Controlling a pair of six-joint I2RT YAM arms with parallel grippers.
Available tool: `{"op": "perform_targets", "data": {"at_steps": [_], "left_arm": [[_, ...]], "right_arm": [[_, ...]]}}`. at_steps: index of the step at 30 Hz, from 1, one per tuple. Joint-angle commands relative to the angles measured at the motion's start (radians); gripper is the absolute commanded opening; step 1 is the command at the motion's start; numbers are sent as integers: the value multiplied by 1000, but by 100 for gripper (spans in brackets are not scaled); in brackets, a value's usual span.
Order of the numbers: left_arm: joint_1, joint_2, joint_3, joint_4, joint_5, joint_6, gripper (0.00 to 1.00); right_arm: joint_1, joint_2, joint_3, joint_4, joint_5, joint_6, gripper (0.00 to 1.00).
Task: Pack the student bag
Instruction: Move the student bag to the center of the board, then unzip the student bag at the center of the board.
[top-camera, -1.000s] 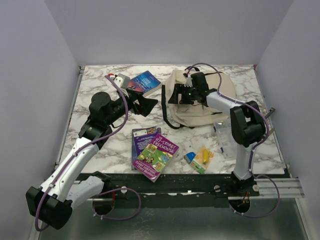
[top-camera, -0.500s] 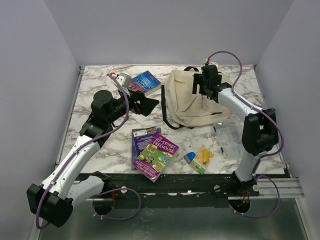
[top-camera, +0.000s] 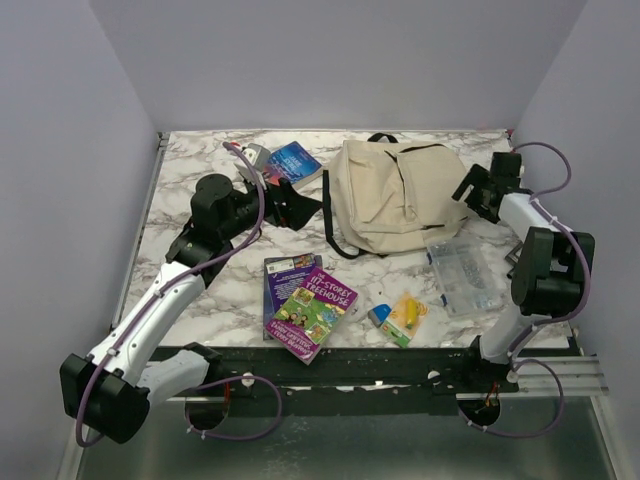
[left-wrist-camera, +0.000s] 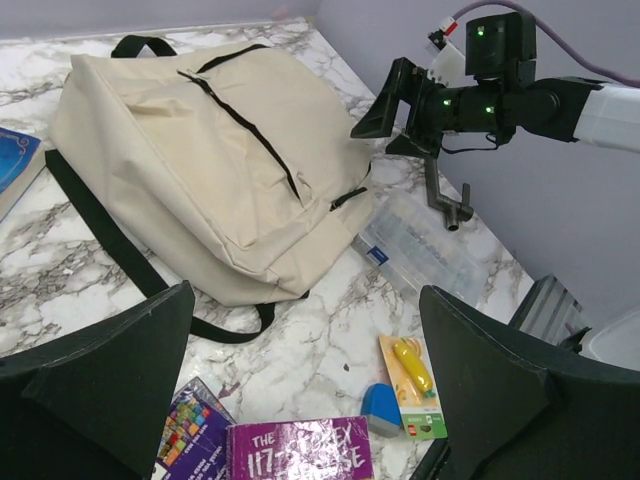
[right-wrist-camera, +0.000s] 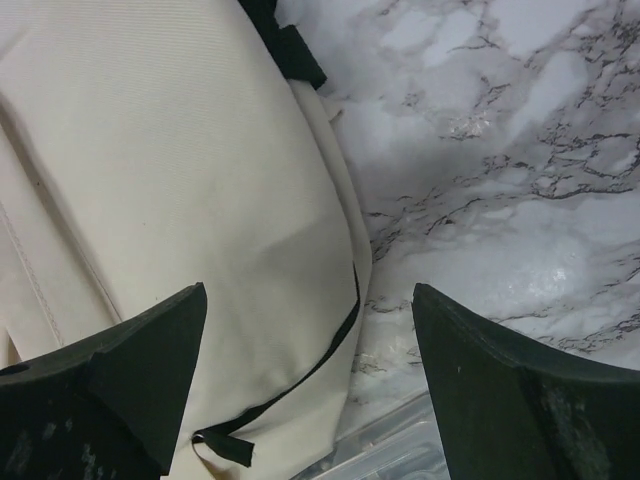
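The student bag (top-camera: 395, 195), cream fabric with black straps and zipper trim, lies flat at the back middle of the marble table (top-camera: 200, 290). My left gripper (top-camera: 296, 205) hovers open and empty just left of the bag; in its wrist view (left-wrist-camera: 305, 300) the bag (left-wrist-camera: 200, 160) fills the upper left. My right gripper (top-camera: 470, 190) hangs open and empty off the bag's right edge. The right wrist view (right-wrist-camera: 308, 295) looks down on the bag's side (right-wrist-camera: 150, 200) and a black zipper pull. It holds nothing.
Two purple books (top-camera: 315, 312) lie stacked near the front, a blue book (top-camera: 293, 163) at the back left. A blue eraser (top-camera: 380, 316) and a yellow carded item (top-camera: 408, 318) sit front centre. A clear compartment box (top-camera: 462, 272) lies right of them.
My right gripper has swung from above the bag's top to the right, past its right edge. The left arm has shifted only slightly.
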Motion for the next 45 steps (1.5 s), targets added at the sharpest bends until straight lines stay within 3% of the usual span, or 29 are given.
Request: {"op": "perform_targets", "data": {"at_steps": [1, 4, 8, 12, 16, 25, 29, 34, 37, 41, 45], "left_arm": [[-7, 19, 37, -7, 42, -19, 96], [-7, 34, 42, -7, 54, -25, 96], [-7, 53, 48, -34, 60, -29, 96], [-7, 75, 58, -44, 69, -37, 95], [-7, 94, 70, -52, 95, -52, 95], [-7, 143, 90, -86, 107, -72, 95], [-7, 205, 105, -97, 101, -101, 89], [-7, 350, 171, -105, 43, -222, 76], [-13, 456, 250, -119, 38, -294, 68], [-25, 579, 381, -169, 30, -314, 68], [-47, 643, 456, -178, 20, -280, 69]], "right_arm": [[-82, -35, -68, 103, -215, 78, 88], [-90, -20, -81, 130, -255, 53, 87], [-77, -17, -72, 106, -231, 6, 80], [-17, -111, -102, 133, -48, -47, 82], [73, -113, -52, 124, 10, -92, 83], [246, 100, 182, 98, -121, -135, 81], [280, 204, 316, 55, -82, -129, 81], [283, 289, 433, 81, -46, -100, 79], [285, 361, 514, 95, -48, -141, 71], [284, 485, 699, 37, -113, -221, 60], [285, 552, 762, 62, -175, -293, 60]]}}
